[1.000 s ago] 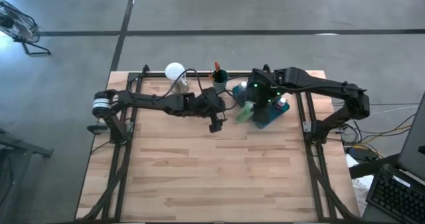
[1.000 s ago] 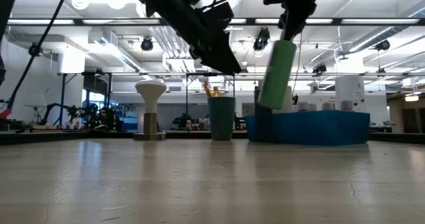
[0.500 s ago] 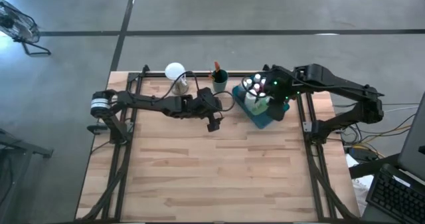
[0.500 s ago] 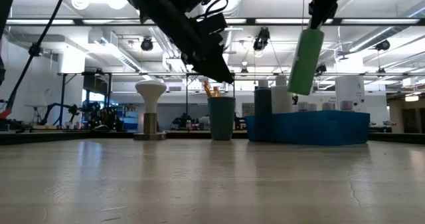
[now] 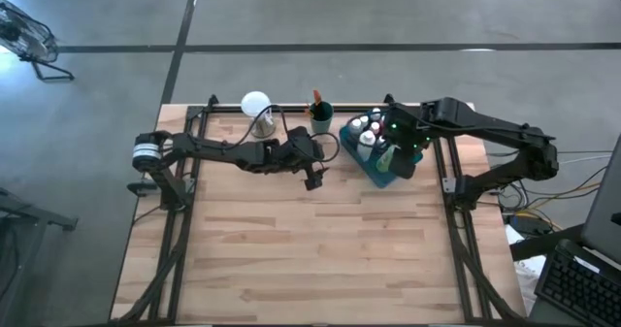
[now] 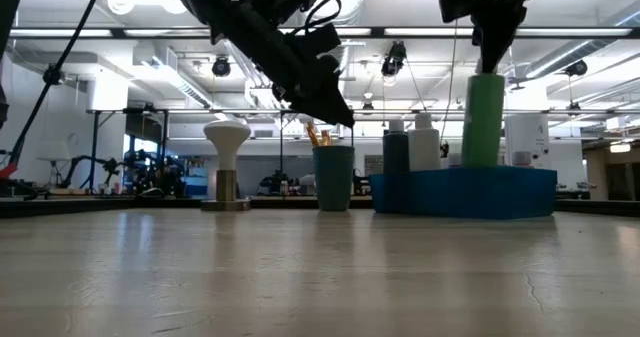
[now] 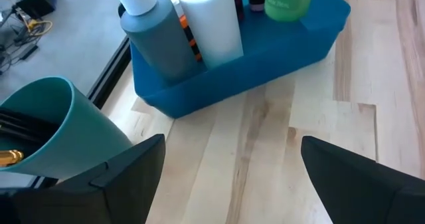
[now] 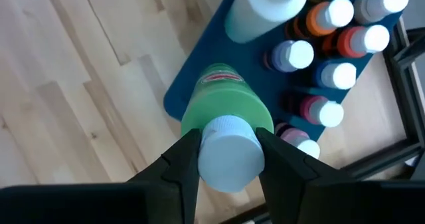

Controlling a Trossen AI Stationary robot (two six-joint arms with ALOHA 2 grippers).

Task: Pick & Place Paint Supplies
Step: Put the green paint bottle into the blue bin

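A green paint bottle [image 6: 483,117] with a white cap stands upright with its lower part inside the blue tray [image 5: 380,177], at the tray's near end. My right gripper [image 5: 396,145] is above it, shut on the cap. Several more white-capped bottles [image 8: 332,44] stand in the tray. A grey bottle [image 7: 156,38] and a white bottle [image 7: 209,18] show at the tray's far end. My left gripper [image 5: 312,179] hovers open over the bare table left of the tray, holding nothing. A teal cup [image 5: 321,111] holds brushes. My right gripper pinches the green bottle's white cap [image 8: 229,151] between its two fingers [image 8: 182,161], one on each side. The fingers come from above, pointing down. The bottle hangs upright below them; the tray wall hides its bottom, so whether it stands on the tray floor I cannot tell.
A round white-topped object on a metal base [image 5: 255,104] stands at the far edge, left of the cup. A cable runs across the table behind my left arm. Bare wooden table [image 5: 310,249] lies toward the near edge.
My right gripper has carried the green bottle toward the table's right edge, from beside the tray's left wall to over the tray. The bottle has gone from tilted to upright, and its lower end has sunk behind the tray wall.
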